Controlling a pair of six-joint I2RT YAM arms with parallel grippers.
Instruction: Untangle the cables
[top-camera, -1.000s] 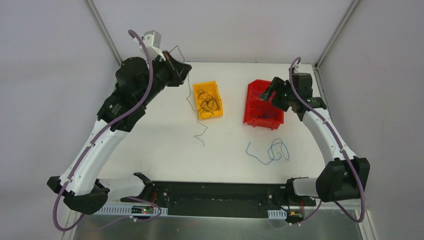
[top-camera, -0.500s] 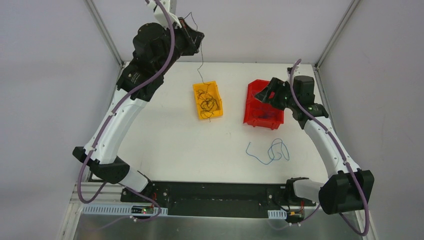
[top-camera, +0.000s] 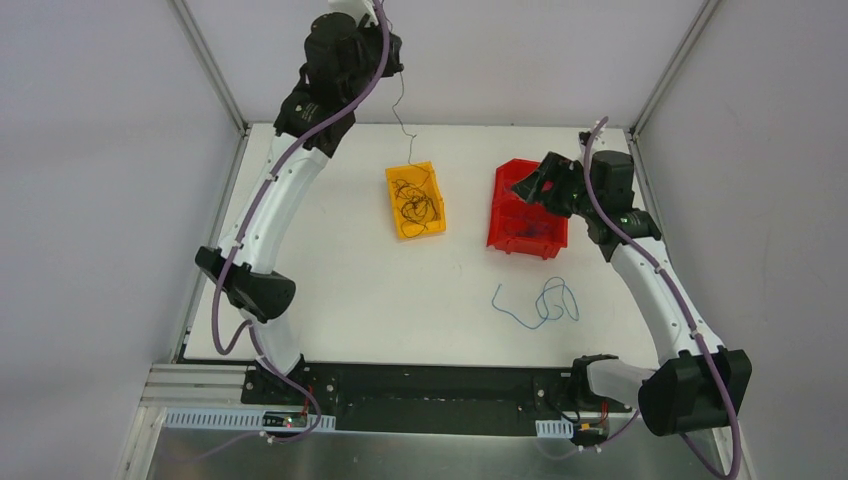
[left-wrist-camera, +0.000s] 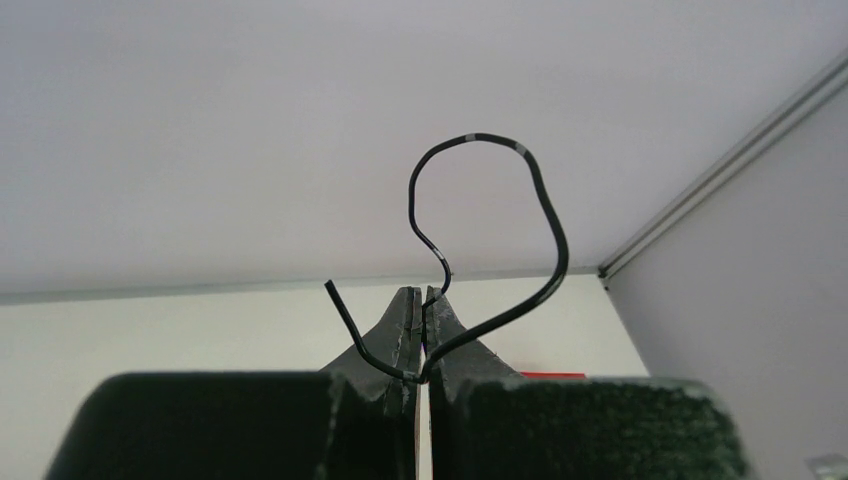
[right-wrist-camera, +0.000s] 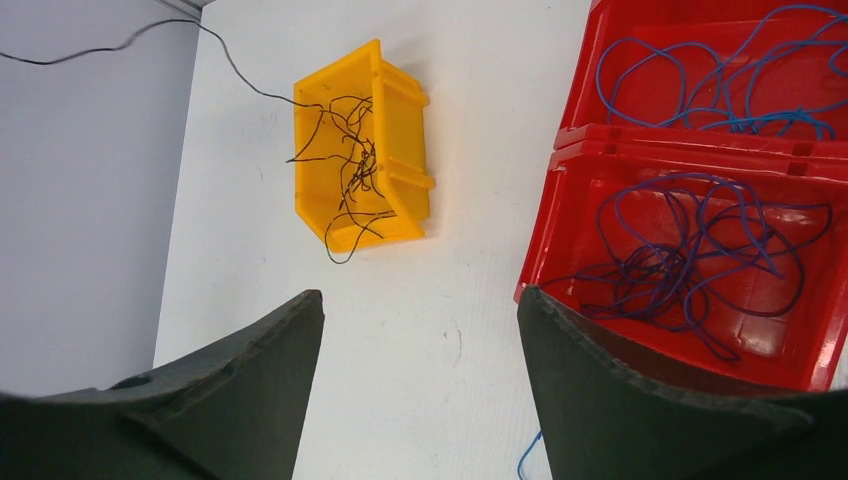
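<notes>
A thin black cable (top-camera: 398, 108) hung from the left tool (left-wrist-camera: 420, 295), which was clamped shut on it high above the far edge of the counter (top-camera: 330, 280). The cable trailed down into the yellow bin (right-wrist-camera: 400, 120). A blue cable (top-camera: 545, 305) lay near the front right. The right tool (right-wrist-camera: 420, 310) hovered open over the red bin (right-wrist-camera: 700, 140). Lifting slowly should free the black cable without dragging the bin.

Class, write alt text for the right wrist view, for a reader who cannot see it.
Framed by the open right gripper, a white table holds a yellow bin of tangled black wires, one strand trailing out toward the upper left. To its right stands a red bin with two compartments, both holding curly blue wires.
</notes>
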